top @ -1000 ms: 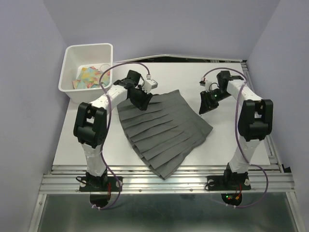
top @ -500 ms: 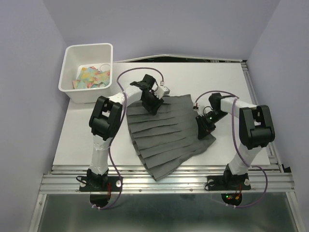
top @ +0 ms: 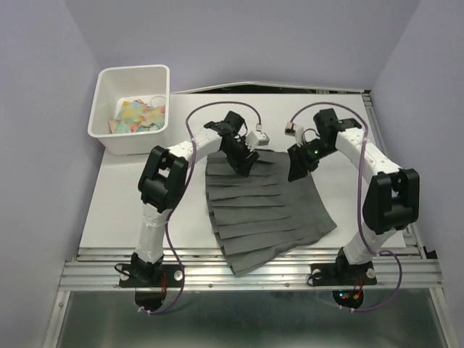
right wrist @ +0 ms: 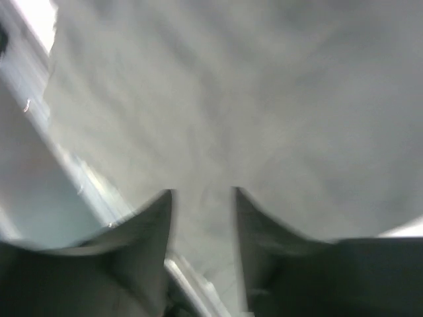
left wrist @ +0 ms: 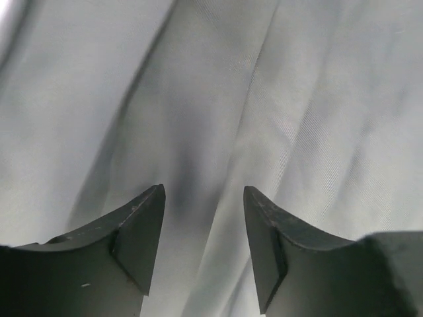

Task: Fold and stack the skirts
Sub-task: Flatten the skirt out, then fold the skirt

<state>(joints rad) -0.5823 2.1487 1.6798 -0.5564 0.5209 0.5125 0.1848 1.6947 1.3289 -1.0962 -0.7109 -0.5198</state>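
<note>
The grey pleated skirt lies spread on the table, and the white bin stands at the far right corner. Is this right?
No. The white bin stands at the far left corner, as the top external view shows. The grey pleated skirt does lie spread on the table.

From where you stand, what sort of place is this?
Most likely a robot test cell in a lab: a left arm and right arm bolted to a metal rail at a white table, plain walls closing it in, and one grey pleated skirt laid out on it.
</note>
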